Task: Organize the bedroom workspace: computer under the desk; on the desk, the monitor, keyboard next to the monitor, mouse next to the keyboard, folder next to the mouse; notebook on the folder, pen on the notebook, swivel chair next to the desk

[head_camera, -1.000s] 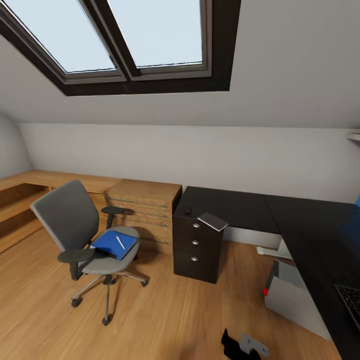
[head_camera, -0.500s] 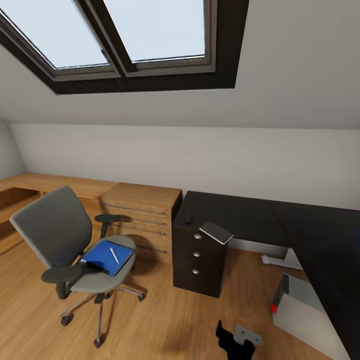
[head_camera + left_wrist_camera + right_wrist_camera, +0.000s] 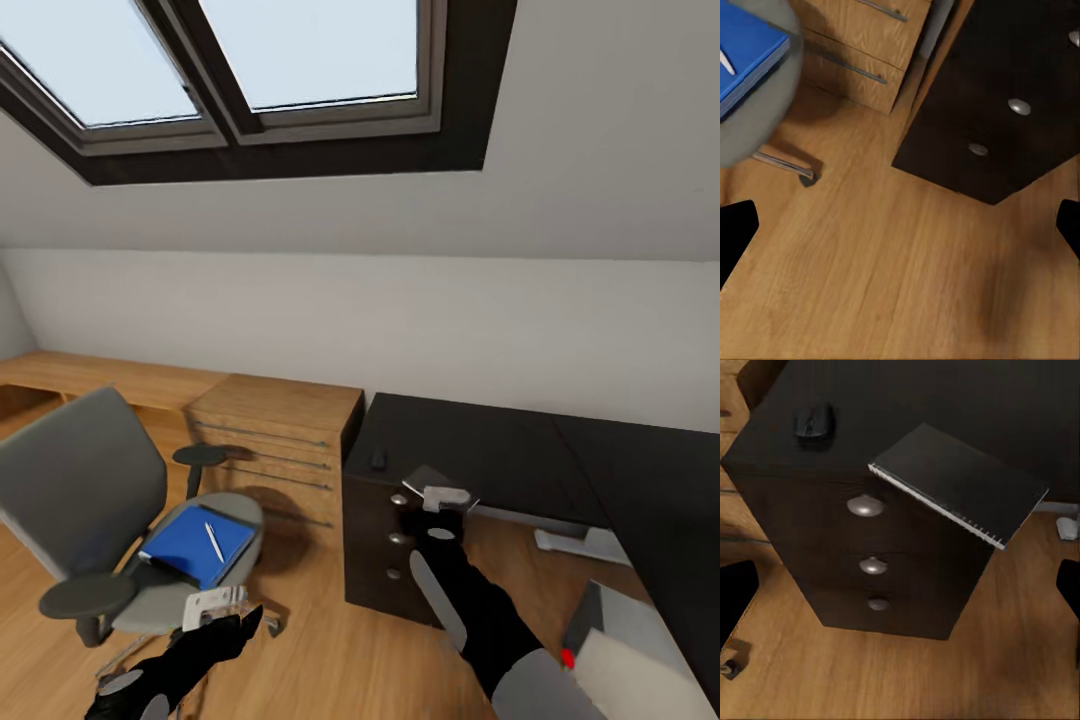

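While the desk (image 3: 520, 450) carries the notebook (image 3: 960, 484) overhanging its drawer corner, the right gripper (image 3: 446, 497) hovers above it, fingers spread — best to descend squarely over the overhanging edge. The left gripper (image 3: 215, 606) is open too, near the swivel chair (image 3: 90, 490) — folder (image 3: 195, 543) and pen (image 3: 213, 541) on its seat.

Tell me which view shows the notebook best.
The right wrist view: the notebook lies whole and close, overhanging the desk edge above the drawers. In the head view the right hand covers most of the notebook.
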### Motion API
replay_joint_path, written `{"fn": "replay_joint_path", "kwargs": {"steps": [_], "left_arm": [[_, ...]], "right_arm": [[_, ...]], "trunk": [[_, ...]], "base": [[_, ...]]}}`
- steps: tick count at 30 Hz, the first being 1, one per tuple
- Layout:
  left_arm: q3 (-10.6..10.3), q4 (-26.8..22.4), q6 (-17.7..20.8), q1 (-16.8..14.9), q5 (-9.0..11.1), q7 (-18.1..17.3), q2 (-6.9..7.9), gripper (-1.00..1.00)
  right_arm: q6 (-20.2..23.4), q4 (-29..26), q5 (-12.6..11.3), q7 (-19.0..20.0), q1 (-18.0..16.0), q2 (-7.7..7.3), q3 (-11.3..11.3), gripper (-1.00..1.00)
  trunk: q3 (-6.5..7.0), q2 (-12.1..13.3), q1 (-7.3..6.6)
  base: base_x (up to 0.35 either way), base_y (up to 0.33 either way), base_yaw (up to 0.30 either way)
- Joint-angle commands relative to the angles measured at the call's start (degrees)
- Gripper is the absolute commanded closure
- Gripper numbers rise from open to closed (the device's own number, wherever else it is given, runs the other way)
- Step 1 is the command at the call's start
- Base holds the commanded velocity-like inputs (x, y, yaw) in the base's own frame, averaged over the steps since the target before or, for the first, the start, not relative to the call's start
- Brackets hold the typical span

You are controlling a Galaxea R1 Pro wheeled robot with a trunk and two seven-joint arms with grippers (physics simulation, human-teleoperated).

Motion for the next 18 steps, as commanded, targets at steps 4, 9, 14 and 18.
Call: {"fn": "replay_joint_path", "kwargs": {"steps": [4, 9, 14, 18], "left_arm": [[2.7, -1.9, 3.4, -1.5, 0.7, 2.9, -0.01, -1.0], [4.4, -1.1, 3.4, -1.6, 0.7, 3.3, -0.17, -1.0], [5.0, -0.9, 3.4, -1.6, 0.6, 3.4, -0.16, -1.0], [4.9, -0.9, 3.4, -1.7, 0.7, 3.4, -0.21, -1.0]], "right_arm": [[8.0, 0.1, -3.2, -0.1, -6.2, -0.13, -3.1, -1.0], [8.2, 7.4, -3.4, 2.7, -6.5, 0.18, -2.8, -1.0], [8.2, 9.5, -3.6, 4.7, -6.6, 0.25, -2.7, -1.0], [8.2, 10.4, -3.4, 7.9, -6.6, 0.04, -2.8, -1.0]], "trunk": [[-0.08, 0.0, 0.04], [-0.08, 0.0, 0.04], [-0.08, 0.0, 0.04], [-0.08, 0.0, 0.04]], "base": [[0.332, 0.0, 0.0], [0.331, 0.0, 0.0], [0.332, 0.0, 0.0], [0.332, 0.0, 0.0]]}}
